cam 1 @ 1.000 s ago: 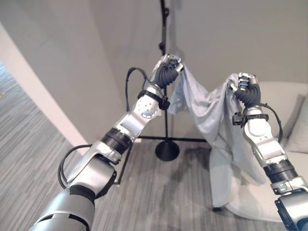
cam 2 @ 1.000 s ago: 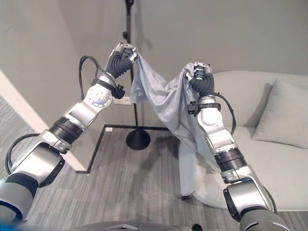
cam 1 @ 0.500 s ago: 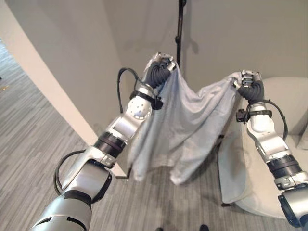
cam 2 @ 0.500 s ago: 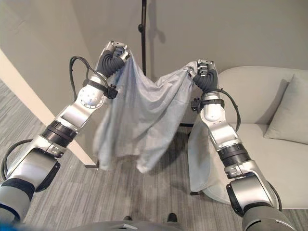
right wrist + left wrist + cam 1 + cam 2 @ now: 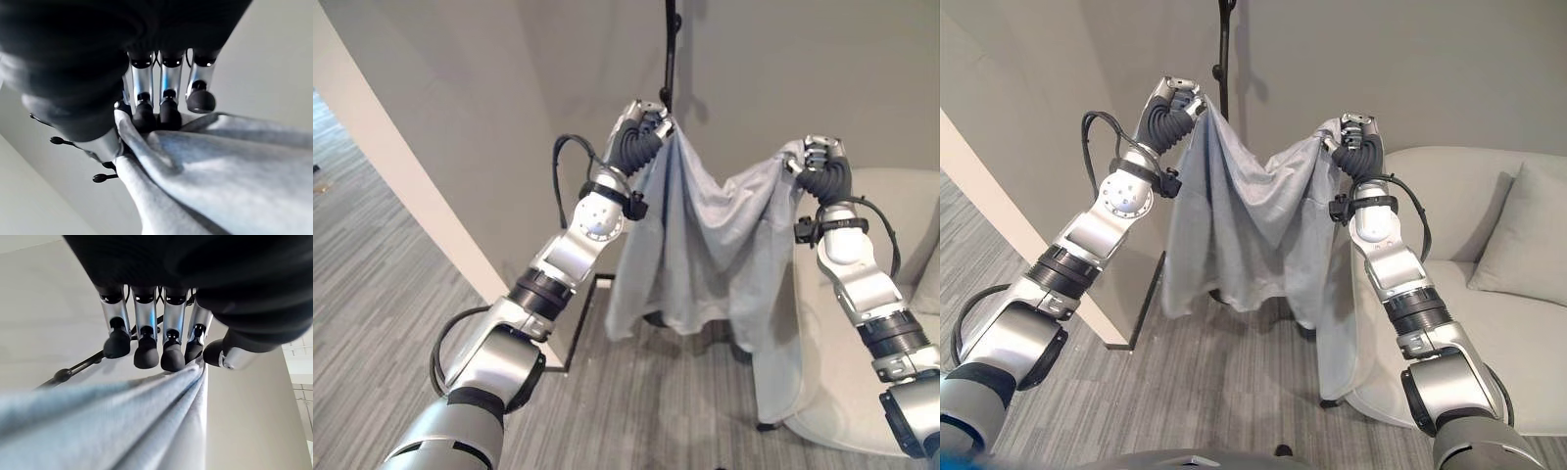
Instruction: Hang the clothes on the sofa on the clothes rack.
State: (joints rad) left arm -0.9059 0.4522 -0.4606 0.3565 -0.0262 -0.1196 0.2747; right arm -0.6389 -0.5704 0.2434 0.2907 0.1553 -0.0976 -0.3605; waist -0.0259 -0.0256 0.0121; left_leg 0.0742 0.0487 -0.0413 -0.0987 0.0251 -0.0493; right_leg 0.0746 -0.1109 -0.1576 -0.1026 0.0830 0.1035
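Pale grey-blue garment [image 5: 705, 245] held up in the air, stretched between both raised hands and sagging in the middle, lower hem hanging free above the carpeted floor [image 5: 391, 274]. Left hand [image 5: 644, 125] pinching one top corner, fingertips [image 5: 142, 352] and thumb closed on the bunched cloth. Right hand [image 5: 822, 162] clamped on the other top corner, fingers [image 5: 146, 115] curled into the fabric. Black clothes rack [image 5: 670, 49] pole rising just behind the left hand, possibly touching the cloth, hard to tell. Light sofa [image 5: 1489, 255] with cushion [image 5: 1528, 235] beside the right arm.
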